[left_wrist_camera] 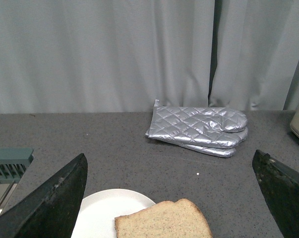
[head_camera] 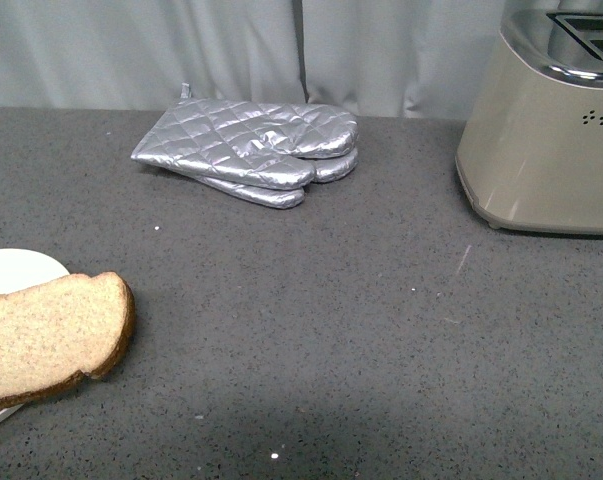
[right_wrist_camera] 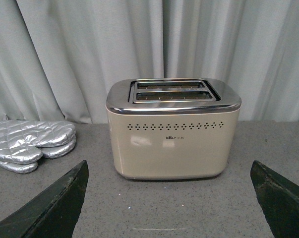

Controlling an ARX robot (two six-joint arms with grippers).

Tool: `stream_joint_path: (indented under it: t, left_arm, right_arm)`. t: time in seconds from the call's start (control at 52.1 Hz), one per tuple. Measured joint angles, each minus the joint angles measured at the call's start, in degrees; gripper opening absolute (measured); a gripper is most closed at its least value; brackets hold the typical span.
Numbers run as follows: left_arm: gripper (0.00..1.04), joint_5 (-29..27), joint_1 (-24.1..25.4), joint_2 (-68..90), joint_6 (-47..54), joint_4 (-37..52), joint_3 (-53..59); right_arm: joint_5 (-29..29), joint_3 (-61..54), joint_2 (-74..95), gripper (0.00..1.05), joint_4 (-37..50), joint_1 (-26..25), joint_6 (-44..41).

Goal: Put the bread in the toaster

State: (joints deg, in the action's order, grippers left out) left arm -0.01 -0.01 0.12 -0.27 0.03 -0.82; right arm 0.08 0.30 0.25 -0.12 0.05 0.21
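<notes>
The bread [head_camera: 49,335], a light brown slice with a darker crust, lies at the near left, half on a round white plate [head_camera: 16,270] and half over its edge. In the left wrist view the bread [left_wrist_camera: 164,221] lies between and just ahead of my open left gripper [left_wrist_camera: 171,198], whose black fingers [left_wrist_camera: 52,201] stand wide apart. The beige toaster [head_camera: 546,140] stands at the far right. In the right wrist view the toaster [right_wrist_camera: 173,131] faces my open, empty right gripper [right_wrist_camera: 169,198], its two slots showing on top. Neither arm shows in the front view.
Silver quilted oven mitts [head_camera: 251,145] lie stacked at the back middle of the dark grey speckled counter [head_camera: 361,330]; they also show in the left wrist view [left_wrist_camera: 199,130] and right wrist view [right_wrist_camera: 28,144]. Grey curtains hang behind. A green rack [left_wrist_camera: 8,166] edges the left wrist view.
</notes>
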Motion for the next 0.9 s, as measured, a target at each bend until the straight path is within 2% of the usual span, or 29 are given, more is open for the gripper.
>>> stream_joint_path:
  t: [0.903]
  left_arm:
    - [0.98, 0.00, 0.00, 0.00, 0.00, 0.00, 0.00]
  right_arm:
    - [-0.02, 0.00, 0.00, 0.95, 0.00, 0.00, 0.00]
